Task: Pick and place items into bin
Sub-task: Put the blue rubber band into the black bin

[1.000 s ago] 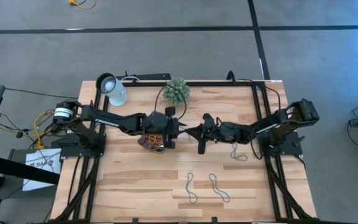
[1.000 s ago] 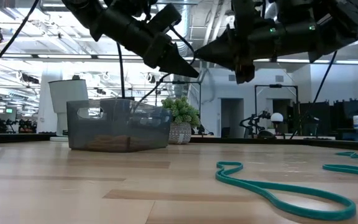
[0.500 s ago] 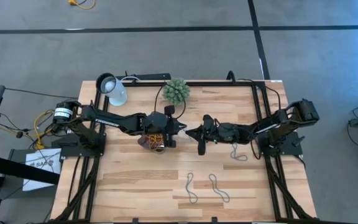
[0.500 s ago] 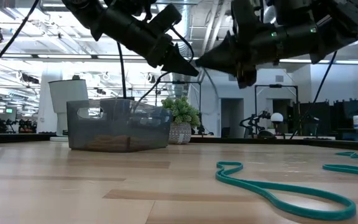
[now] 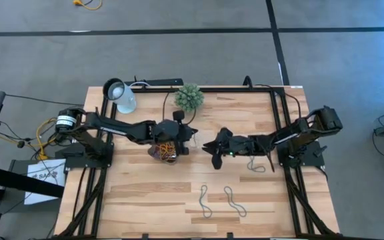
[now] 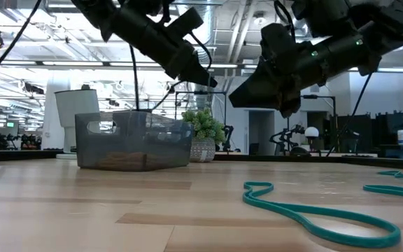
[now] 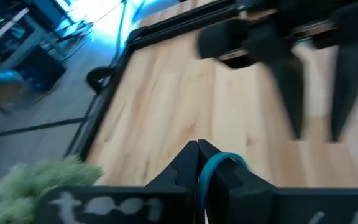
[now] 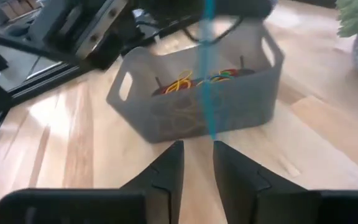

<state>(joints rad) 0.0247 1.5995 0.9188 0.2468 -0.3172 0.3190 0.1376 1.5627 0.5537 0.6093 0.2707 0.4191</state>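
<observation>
My left gripper [image 5: 195, 131] hangs above the table's middle, just right of the bin, and is shut on a teal band [image 7: 220, 164]. The bin [image 5: 163, 151], a small dark translucent tray, stands on the table under the left wrist and holds several coloured bands [image 8: 194, 79]. My right gripper [image 5: 209, 147] is open with nothing between its fingers [image 8: 166, 165]. It stands a little lower than the left gripper's tip [image 6: 213, 82] and points toward it and the bin. More teal bands [image 5: 206, 201] [image 5: 235, 201] [image 5: 255, 163] lie flat on the table. My left gripper pinches the teal band between its two fingertips, and a short loop of it [image 7: 221, 163] sticks out past the tips. The fingers slant down toward the table's right side. The rest of the band [image 8: 209, 87] hangs slack and straight down below them, beside the bin's wall.
A spiky green plant ball [image 5: 189, 97] and a white lamp head [image 5: 120, 95] stand at the table's far edge, behind the bin. Bare wood stretches along the near edge on either side of the two loose bands there.
My right gripper has drawn back from my left gripper's tip, sunk a little toward the table and tipped its nose down, and its fingers have parted. My left gripper has stayed in place and swung its tip slightly toward the far edge.
</observation>
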